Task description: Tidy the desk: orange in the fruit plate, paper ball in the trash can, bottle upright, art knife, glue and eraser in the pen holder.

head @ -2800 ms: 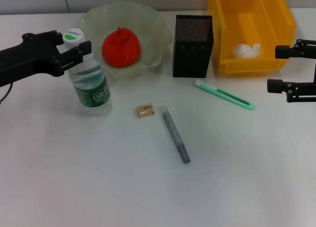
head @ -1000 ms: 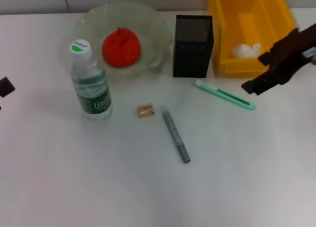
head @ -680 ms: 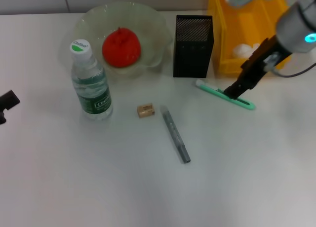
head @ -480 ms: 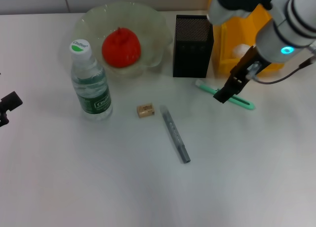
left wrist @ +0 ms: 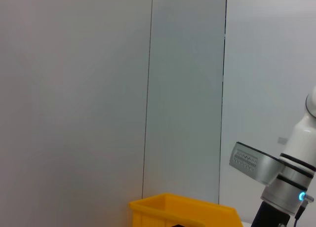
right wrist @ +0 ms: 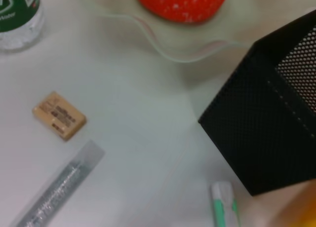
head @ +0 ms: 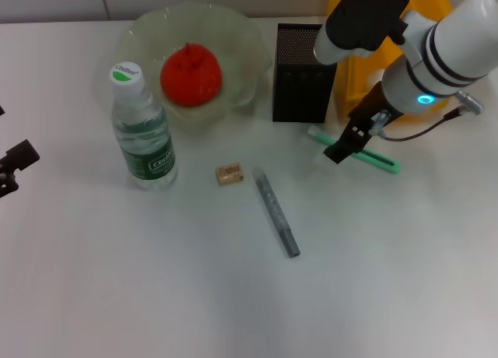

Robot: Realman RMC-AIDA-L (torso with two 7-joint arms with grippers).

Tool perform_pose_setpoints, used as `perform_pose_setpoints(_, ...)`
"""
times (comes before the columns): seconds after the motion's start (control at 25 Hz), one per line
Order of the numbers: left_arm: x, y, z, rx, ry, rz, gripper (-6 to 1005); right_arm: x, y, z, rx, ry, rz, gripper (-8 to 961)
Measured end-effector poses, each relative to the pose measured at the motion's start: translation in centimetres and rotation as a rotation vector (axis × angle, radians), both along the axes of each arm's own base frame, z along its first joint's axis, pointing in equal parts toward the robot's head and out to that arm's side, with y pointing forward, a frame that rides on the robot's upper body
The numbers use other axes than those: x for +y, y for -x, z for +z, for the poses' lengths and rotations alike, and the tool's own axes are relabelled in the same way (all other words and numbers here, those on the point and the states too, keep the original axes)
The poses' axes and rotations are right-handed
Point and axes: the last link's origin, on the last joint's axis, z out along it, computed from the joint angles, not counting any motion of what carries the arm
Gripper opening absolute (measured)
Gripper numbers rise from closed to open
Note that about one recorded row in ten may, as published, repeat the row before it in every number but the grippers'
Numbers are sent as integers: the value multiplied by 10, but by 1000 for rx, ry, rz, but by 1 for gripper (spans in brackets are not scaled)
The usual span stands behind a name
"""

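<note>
- Our left wrist view shows only wall panels, the yellow trash can [left wrist: 182, 212] rim and the other arm; our right wrist view shows eraser [right wrist: 59, 115], glue [right wrist: 57, 188], pen holder [right wrist: 269, 123].
- Open desk [head: 156, 296] lies nearest us.
- Right gripper [head: 342, 148] has come down over the art knife [head: 354, 150], beside the pen holder; finger state: cannot tell.
- Left gripper [head: 15, 165] withdrawn to the desk's edge; cannot tell.

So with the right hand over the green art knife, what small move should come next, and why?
Probably lower the right hand onto the art knife and close on it. The knife lies flat on the table beside the pen holder, not yet gripped.
</note>
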Motion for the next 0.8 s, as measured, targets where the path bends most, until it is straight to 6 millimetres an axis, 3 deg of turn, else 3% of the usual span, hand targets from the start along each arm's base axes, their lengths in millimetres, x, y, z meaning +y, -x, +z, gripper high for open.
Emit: perform_pose_setpoints(0.8,4,-2,-6,2,13,3,797,3,-15,-14,54,49,-54,643)
